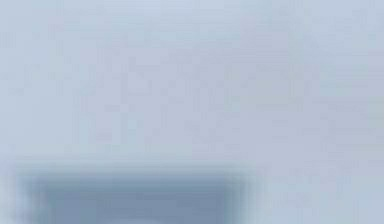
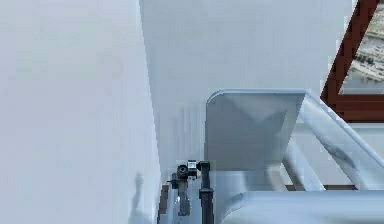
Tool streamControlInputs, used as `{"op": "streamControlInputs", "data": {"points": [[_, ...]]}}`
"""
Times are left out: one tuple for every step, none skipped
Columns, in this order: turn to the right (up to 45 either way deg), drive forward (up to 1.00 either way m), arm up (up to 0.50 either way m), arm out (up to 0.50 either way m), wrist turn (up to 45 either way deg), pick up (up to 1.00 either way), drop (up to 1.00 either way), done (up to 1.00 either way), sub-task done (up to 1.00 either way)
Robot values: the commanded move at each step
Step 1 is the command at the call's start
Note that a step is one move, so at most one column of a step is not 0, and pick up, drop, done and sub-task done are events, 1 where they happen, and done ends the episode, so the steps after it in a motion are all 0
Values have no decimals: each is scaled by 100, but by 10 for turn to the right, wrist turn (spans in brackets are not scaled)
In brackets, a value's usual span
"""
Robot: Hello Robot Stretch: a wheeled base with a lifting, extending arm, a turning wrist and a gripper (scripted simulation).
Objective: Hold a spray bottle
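Note:
In the arm side view my gripper (image 2: 183,178) is a small dark shape low in the picture, just left of the dark arm bar (image 2: 206,197) that rises from the bottom edge. It sits close to the foot of a white wall corner (image 2: 150,120), beside a pale grey upright panel (image 2: 255,130). Its far end is too small to make out, so I cannot tell whether it holds anything.
White walls (image 2: 70,100) stand close in the arm side view's left and middle. Thick pale rounded rails (image 2: 340,140) run down at the right beside the panel, with a brown frame (image 2: 347,55) behind them. A flat pale blue-grey surface (image 1: 190,80) lies close ahead in the forward view.

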Motion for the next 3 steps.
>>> {"op": "streamControlInputs", "data": {"points": [[0, 0, 0, 0, 450, 0, 0, 0, 0], [0, 0, 0, 0, 450, 0, 0, 0, 0], [0, 0, 0, 0, 450, 0, 0, 0, 0]]}}
